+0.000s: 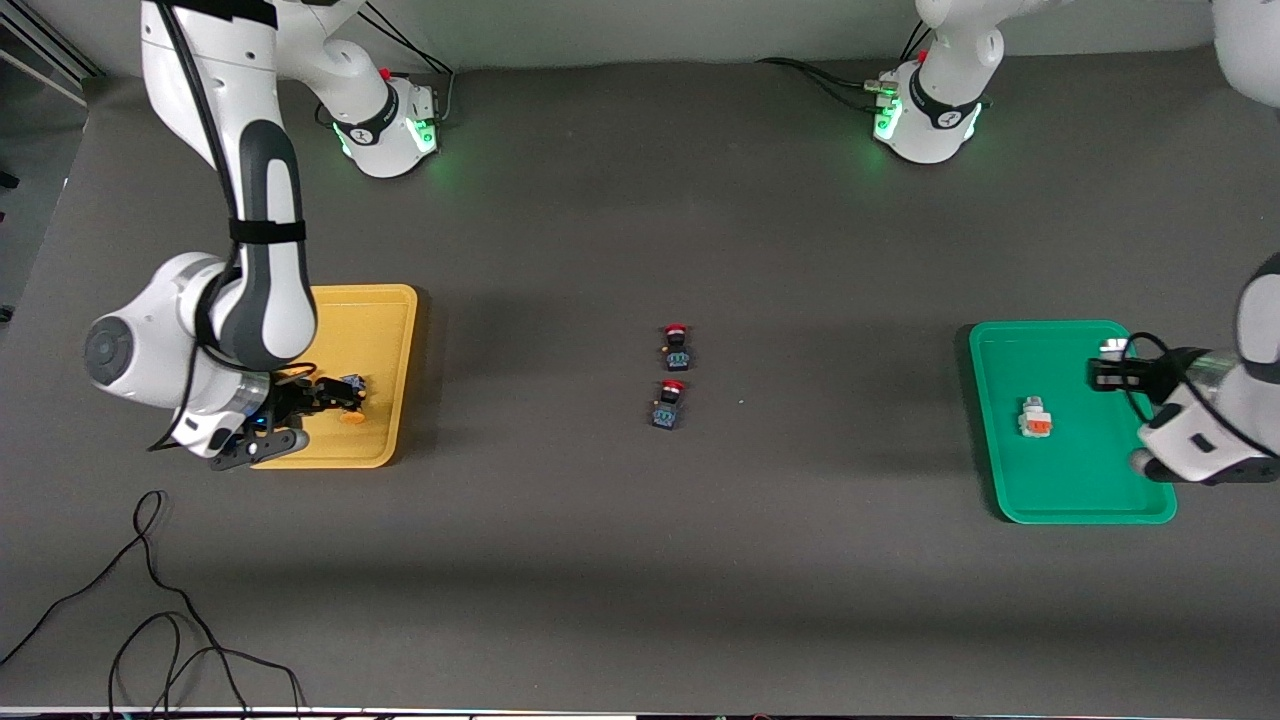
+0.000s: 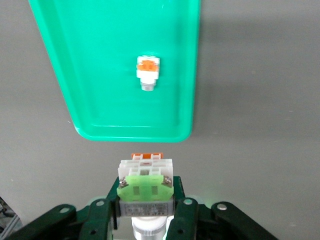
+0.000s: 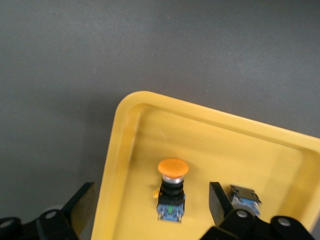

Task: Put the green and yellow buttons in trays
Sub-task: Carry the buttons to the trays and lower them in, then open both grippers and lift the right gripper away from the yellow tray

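Observation:
The yellow tray (image 1: 385, 330) lies at the right arm's end of the table. My right gripper (image 1: 335, 400) hangs low over it, open (image 3: 150, 205). An orange-yellow capped button (image 3: 171, 192) lies on its side on the tray floor below the open fingers. A second dark button (image 3: 245, 197) lies beside it, partly hidden by one finger. At the left arm's end is the green tray (image 1: 1060, 490), where an orange-faced pale button (image 1: 1035, 417) rests. My left gripper (image 1: 1110, 370) is over this tray, shut on a green-faced pale button (image 2: 145, 186).
Two red-capped dark switches (image 1: 676, 345) (image 1: 668, 403) lie at the middle of the table, one nearer the front camera than the other. A loose black cable (image 1: 150, 620) loops on the table near the front edge at the right arm's end.

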{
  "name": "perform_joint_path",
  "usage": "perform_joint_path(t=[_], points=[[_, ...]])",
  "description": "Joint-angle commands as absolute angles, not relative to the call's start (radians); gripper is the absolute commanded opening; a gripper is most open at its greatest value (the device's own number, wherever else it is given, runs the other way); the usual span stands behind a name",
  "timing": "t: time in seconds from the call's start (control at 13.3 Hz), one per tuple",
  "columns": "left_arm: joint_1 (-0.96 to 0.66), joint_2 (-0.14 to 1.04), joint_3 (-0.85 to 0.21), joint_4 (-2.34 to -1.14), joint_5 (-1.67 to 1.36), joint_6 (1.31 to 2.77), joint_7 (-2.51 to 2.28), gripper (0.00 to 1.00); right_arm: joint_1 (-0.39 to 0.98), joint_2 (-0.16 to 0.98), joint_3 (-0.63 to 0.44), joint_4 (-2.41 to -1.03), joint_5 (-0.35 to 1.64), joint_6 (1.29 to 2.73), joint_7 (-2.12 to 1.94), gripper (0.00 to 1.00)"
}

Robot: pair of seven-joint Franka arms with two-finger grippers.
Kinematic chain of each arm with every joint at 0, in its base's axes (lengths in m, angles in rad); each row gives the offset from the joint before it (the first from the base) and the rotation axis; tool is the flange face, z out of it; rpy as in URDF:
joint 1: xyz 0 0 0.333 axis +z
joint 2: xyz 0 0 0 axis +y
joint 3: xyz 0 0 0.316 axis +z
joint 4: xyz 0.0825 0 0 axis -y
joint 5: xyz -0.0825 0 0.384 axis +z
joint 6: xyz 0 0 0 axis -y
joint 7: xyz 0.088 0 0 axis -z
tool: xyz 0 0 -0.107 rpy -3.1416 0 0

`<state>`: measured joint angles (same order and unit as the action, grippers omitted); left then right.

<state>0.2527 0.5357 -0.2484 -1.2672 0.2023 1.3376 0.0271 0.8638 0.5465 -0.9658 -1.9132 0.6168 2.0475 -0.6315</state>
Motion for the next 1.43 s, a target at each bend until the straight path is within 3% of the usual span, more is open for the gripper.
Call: perform_joint_path(t=[0.0,0.23,0.45,0.68,0.83,1.13,1.35], points=[[0.337,0.495,-0.255,-1.374,0.224,1.440,0.164,0.00,0.874,0.537,-1.008,-1.755,0.520,1.857,-0.522,1.00],[0.397,0.492,-0.255,-1.474,0.247,1.575,0.230,0.00,0.876,0.537,-1.046,-1.648,0.502,1.720,-0.511,1.00],[0.436,0.466,-0.256,-1.651,0.247,1.789,0.232,0.00,0.911,0.523,-1.097,-1.562,0.456,1.596,-0.444,1.00],[0.455,0.477,-0.255,-1.759,0.245,1.969,0.230,0.00,1.055,0.456,-1.192,-1.562,0.368,1.588,-0.361,1.00],[0.465,0.479,-0.255,-1.825,0.245,2.070,0.232,0.00,1.078,0.392,-1.186,-1.560,0.300,1.588,-0.290,1.00],[0.480,0.514,-0.255,-1.899,0.245,2.219,0.236,0.00,1.023,0.227,-1.034,-1.569,0.134,1.588,-0.151,1.00],[0.495,0.541,-0.255,-1.914,0.244,2.264,0.236,0.00,0.802,0.109,-0.770,-1.600,0.031,1.589,-0.085,1.00]])
